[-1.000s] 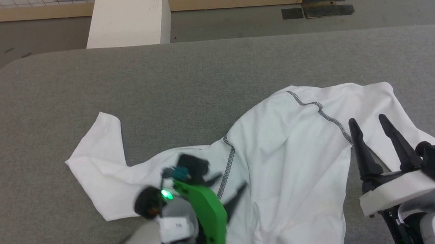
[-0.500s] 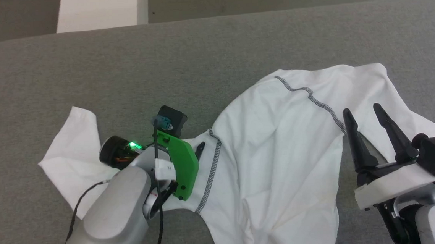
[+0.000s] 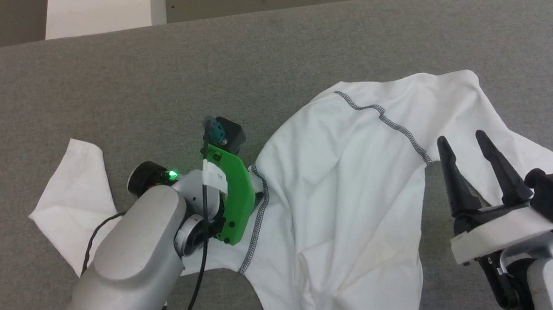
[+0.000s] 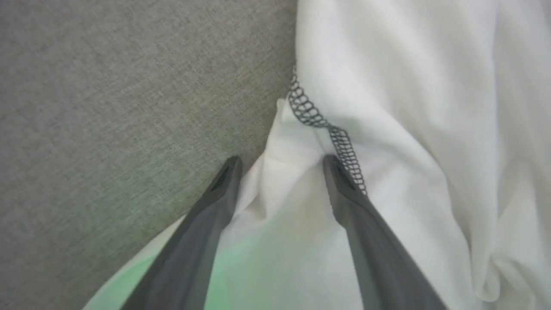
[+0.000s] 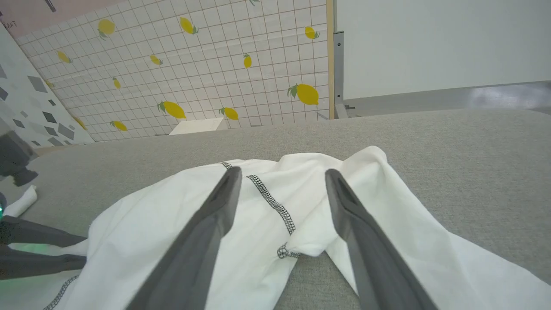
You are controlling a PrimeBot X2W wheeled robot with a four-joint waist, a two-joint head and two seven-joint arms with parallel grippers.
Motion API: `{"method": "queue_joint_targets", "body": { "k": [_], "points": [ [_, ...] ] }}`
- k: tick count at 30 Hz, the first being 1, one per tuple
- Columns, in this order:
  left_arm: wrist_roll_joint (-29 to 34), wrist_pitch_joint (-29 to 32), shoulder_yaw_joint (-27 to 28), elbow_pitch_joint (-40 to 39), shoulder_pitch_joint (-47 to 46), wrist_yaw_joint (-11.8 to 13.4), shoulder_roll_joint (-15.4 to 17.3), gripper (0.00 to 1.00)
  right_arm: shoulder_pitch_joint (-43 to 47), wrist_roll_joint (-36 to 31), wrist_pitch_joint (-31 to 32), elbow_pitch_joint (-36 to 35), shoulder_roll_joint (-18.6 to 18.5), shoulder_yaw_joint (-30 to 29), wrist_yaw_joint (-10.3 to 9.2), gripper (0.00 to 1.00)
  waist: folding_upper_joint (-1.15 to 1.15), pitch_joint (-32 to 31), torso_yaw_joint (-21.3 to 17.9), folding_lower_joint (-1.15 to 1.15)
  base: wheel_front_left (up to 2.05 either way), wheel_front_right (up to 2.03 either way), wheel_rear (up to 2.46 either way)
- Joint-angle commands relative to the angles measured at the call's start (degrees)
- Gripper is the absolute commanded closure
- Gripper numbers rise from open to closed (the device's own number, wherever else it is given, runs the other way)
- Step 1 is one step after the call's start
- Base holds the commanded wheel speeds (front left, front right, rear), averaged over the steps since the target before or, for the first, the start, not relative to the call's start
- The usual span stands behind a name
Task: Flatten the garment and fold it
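Note:
The garment is a white long-sleeved shirt lying crumpled on the grey table, with dark zigzag seams. One sleeve reaches out to the left. My left arm's green wrist piece hangs over that sleeve beside the shoulder seam. My left gripper is open, tips down on the cloth, with a fold of white fabric and the seam between its fingers. My right gripper stands open well above the garment's right side, touching nothing.
A white box stands on the floor beyond the table's far edge, also seen as the white box before a lemon-patterned wall. Bare grey table surrounds the garment. The left gripper's dark fingers show in the right wrist view.
The camera has tilted down, shifting the whole picture. My left arm has swung forward and turned its fingers down onto the sleeve by the seam. The right gripper holds its place.

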Motion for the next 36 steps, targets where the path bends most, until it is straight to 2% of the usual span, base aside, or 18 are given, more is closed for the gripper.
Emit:
{"method": "queue_joint_targets", "body": {
  "k": [1, 3, 5, 8, 15, 20, 21, 28, 36],
  "points": [
    [-0.32, 2.73, -2.95, 2.05, 4.46, -0.75, 0.25, 0.4, -0.97, 0.28, -0.38, 0.1, 0.19, 0.26, -0.09, 0.0, 0.0, -0.01, 0.21, 0.0, 0.0, 0.0, 0.0],
    [0.87, 1.91, -3.26, 1.47, 3.95, -0.57, 0.95, 1.0, -1.13, 0.29, -0.32, 0.14, 0.21, 0.44, -0.09, 0.0, 0.0, 0.0, 0.47, 0.0, 0.0, 0.0, 0.0],
    [2.74, -0.37, -3.27, 1.09, 3.16, 0.04, 1.58, 1.0, -1.25, 0.32, -0.25, 0.15, 0.22, 0.59, -0.09, 0.0, 0.0, -0.01, 0.74, 0.0, 0.0, 0.0, 0.0],
    [5.29, -6.26, -1.97, 0.92, 2.45, 2.27, 2.14, 1.0, -1.4, 0.28, -0.13, 0.25, 0.16, 0.83, -0.09, 0.0, 0.0, -0.22, 1.09, 0.0, 0.0, 0.0, 0.0],
    [2.96, -17.96, 6.31, -0.68, 7.1, 9.9, 3.58, 1.0, -2.21, -0.33, 1.23, 0.65, -1.66, 1.18, -0.09, 0.0, 0.0, -1.05, 2.21, 0.0, 0.0, 0.0, 0.0],
    [0.17, -21.3, 11.1, -4.05, 12.04, 13.3, 5.99, 1.0, -6.74, -3.02, 5.1, 2.95, -5.6, 1.84, -0.09, 0.0, 0.0, -0.22, 3.57, 0.0, 0.0, 0.0, 0.0],
    [-0.14, -21.25, 11.44, -5.95, 13.08, 13.69, 6.74, 1.0, -12.2, -4.2, 8.22, 5.88, -9.25, 3.62, -0.09, 0.0, 0.0, 0.68, 4.71, 0.0, 0.0, 0.0, 0.0],
    [-0.31, -21.1, 10.13, -8.88, 11.48, 13.18, 4.61, 1.0, -27.97, -3.05, 17.41, 18.94, -18.77, 14.79, -0.09, 0.0, 0.0, 3.57, 8.57, 0.0, 0.0, 0.0, 0.0],
    [0.54, -21.71, 7.85, -8.76, 8.33, 11.66, 1.93, 1.0, -39.76, 4.84, 30.53, 30.58, -25.55, 28.81, -0.09, 0.0, 0.0, 6.9, 12.5, 0.0, 0.0, 0.0, 0.0]
  ]
}}
